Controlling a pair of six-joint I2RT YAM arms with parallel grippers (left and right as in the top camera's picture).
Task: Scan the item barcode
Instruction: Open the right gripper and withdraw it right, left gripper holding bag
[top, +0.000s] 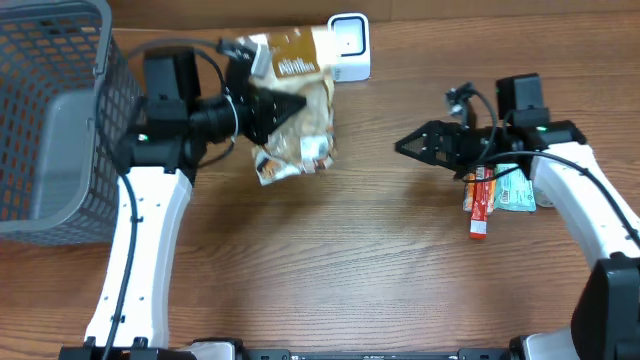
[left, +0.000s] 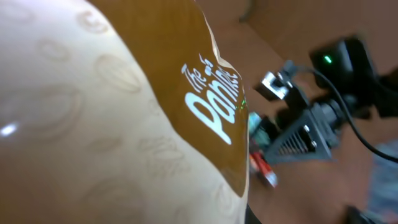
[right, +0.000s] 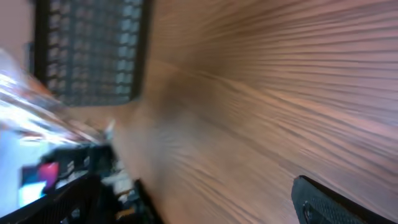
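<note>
Wooden table (top: 350, 270) under everything, with a white scanner (top: 349, 46) standing at its far edge.

Well to the left of the scanner, a grey plastic basket (top: 50, 120).

Between basket and scanner, left arm (top: 150, 235): white forearm rising from the near edge to a black wrist turned toward the scanner.

Well to the right of the scanner and nearer the front, right arm (top: 590, 195), black wrist pointing back toward the scanner's side.

Just left of the scanner and slightly nearer the front, snack bag (top: 300, 125), brown and cream, crumpled, held at a tilt. Top corner close against the scanner; touching or not, impossible to tell.

Left gripper (top: 288, 104) clamped tight on the bag's middle. Brown panel with white lettering in the middle of the left wrist view.

Right gripper (top: 415, 146) right of the scanner and nearer the front, well apart from the bag. Fingers spread wide, only bare wood between them in the right wrist view.

Farther right of the scanner, under the right wrist, a green-and-white packet (top: 518, 195) lying flat. A red tube (top: 480, 210) just beside it on the scanner's side.
</note>
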